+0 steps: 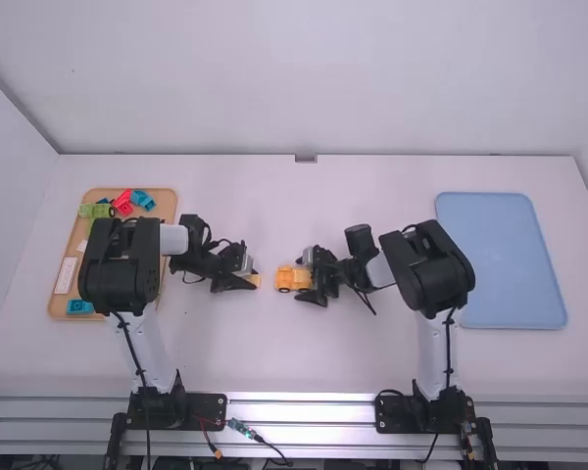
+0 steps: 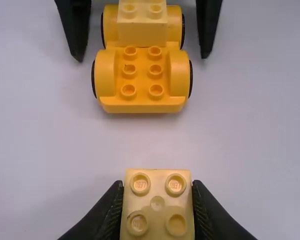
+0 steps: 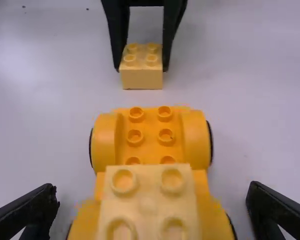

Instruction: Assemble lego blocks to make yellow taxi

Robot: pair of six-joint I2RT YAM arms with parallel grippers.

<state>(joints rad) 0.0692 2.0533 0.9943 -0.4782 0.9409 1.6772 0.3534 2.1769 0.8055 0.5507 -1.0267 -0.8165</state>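
Within the left gripper [image 2: 157,185] a yellow block [image 3: 142,79] is clamped — likely light, rigid, best held by its sides — near the wheeled base [image 2: 142,104] on the table [image 1: 274,357], between the open right gripper's [image 3: 152,191] fingers.

We have our left arm [image 1: 122,266] and right arm [image 1: 429,267] bent inward, so our left gripper [image 1: 253,280] and right gripper [image 1: 302,280] face each other, near but apart. Our left fingers [image 2: 206,210] are clamped close together; our right fingers [image 3: 36,207] are spread wide.
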